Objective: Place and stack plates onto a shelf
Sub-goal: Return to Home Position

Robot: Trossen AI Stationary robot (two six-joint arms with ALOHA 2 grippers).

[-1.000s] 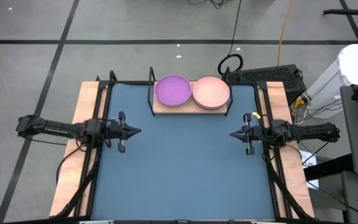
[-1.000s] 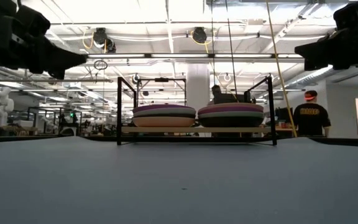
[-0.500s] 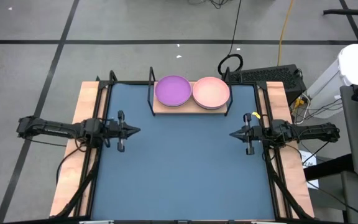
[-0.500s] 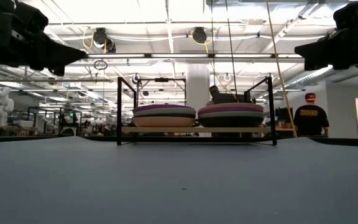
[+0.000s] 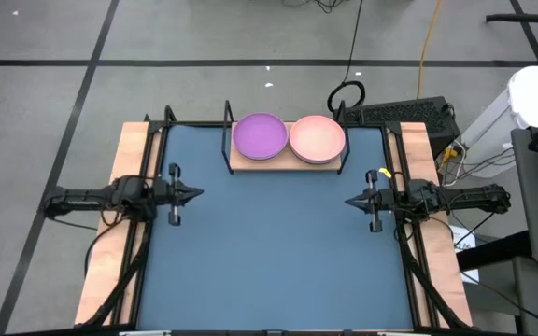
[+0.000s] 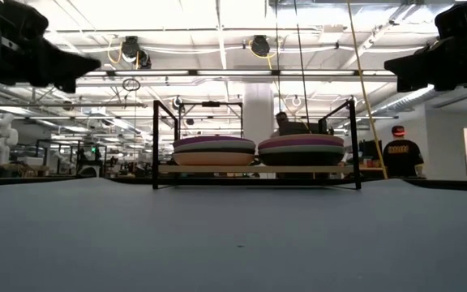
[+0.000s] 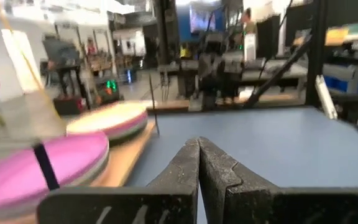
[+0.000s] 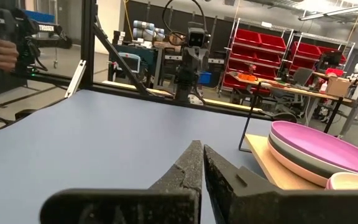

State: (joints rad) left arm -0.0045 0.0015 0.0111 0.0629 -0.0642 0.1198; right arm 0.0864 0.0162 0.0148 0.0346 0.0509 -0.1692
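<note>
Two stacks of plates rest on the shelf [image 5: 241,161] at the table's far edge. A purple plate [image 5: 261,136] tops the left stack and a pink plate [image 5: 318,138] tops the right one. The low view shows both stacks [image 6: 214,151] [image 6: 301,150] on the wood board inside the black wire frame. My left gripper [image 5: 199,194] hovers shut at the table's left edge, pointing level toward the middle. My right gripper [image 5: 348,201] hovers shut at the right edge, facing it. Both are well short of the shelf and hold nothing.
The blue tabletop [image 5: 269,252] lies bare between the two grippers and the near edge. Black frame rails run along both table sides. A keyboard [image 5: 400,114] and cables sit beyond the far right corner. A person [image 6: 400,154] stands in the room behind.
My left arm has drawn back a little toward the table's left edge, and its gripper stays shut and level. The plates and the right arm have kept still.
</note>
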